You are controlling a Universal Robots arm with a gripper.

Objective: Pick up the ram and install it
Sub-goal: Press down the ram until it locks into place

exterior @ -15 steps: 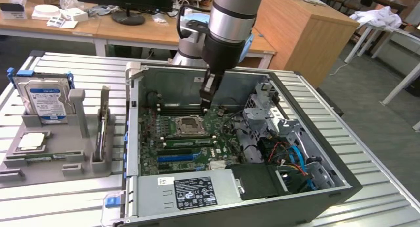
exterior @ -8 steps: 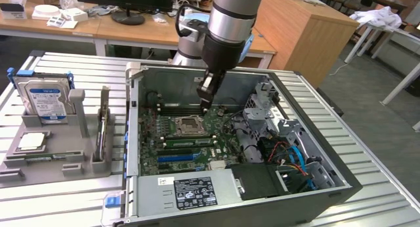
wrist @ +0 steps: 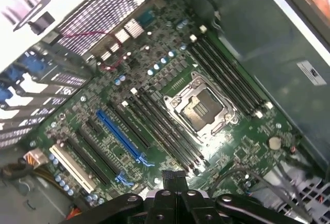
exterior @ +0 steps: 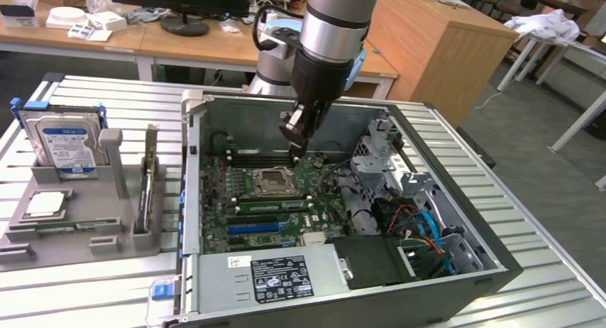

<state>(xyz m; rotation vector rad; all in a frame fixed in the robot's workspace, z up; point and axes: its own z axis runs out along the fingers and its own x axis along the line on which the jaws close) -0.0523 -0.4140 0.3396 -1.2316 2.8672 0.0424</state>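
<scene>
The open computer case (exterior: 492,264) lies on the table with its motherboard (exterior: 274,221) facing up. A long, narrow green stick, which looks like the ram (exterior: 272,205), sits along the memory slots beside the empty processor socket (exterior: 272,179). My gripper (exterior: 296,150) hangs inside the case above the slots on the socket's other side, apart from the board. Its fingers (wrist: 174,176) are pressed together, and I see nothing between them. The wrist view looks down on the socket (wrist: 201,108) and the dark memory slots (wrist: 165,128).
On the exterior view's left, a grey holder tray (exterior: 85,236) carries a hard drive (exterior: 62,140), a square silver chip (exterior: 47,204) and a tall upright card (exterior: 147,193). The drive cage and cables (exterior: 416,214) crowd the case on the exterior view's right. The power supply (exterior: 274,275) fills its near end.
</scene>
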